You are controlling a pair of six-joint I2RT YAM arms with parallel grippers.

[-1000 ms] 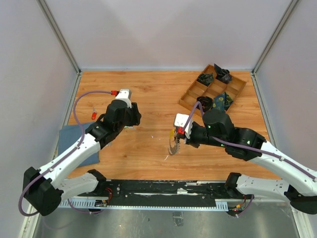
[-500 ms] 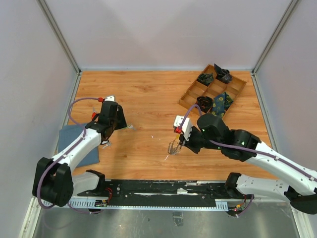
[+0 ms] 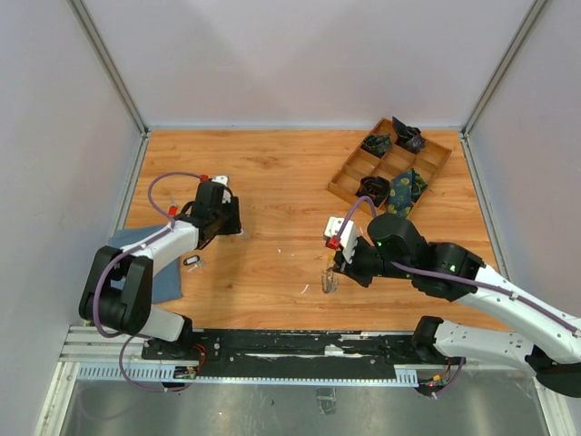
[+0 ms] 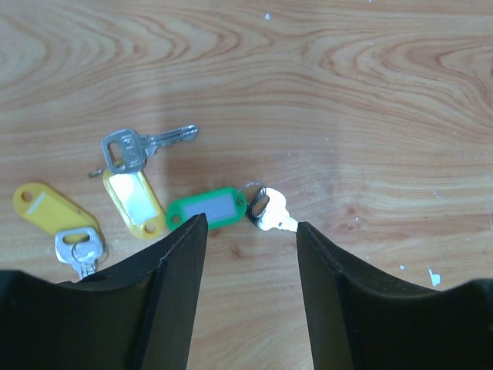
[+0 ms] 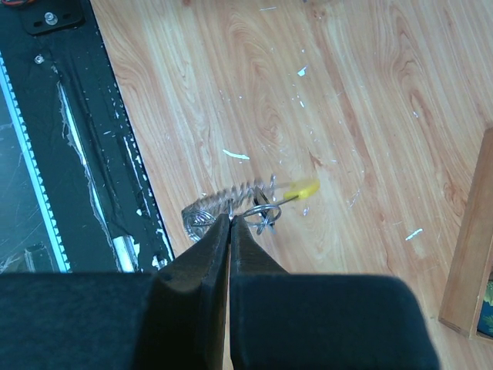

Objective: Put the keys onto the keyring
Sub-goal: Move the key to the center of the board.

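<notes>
Wooden tabletop [image 3: 272, 173]: left gripper [image 4: 250, 231], jaws spread, is hovering just above the keys [image 4: 271, 213], their tagged row lying crosswise to its gap, while right gripper [image 5: 231, 221] is pinching the keyring [image 5: 254, 202] well apart.

You see a wooden table [image 3: 272, 173] with a compartmented wooden tray [image 3: 352, 180] at its far right. Dark rolled fabric bundles [image 3: 410, 186] sit in several of its compartments. A blue cloth [image 3: 123, 243] lies at the left edge, and a black rail [image 3: 272, 343] runs along the near edge.
</notes>
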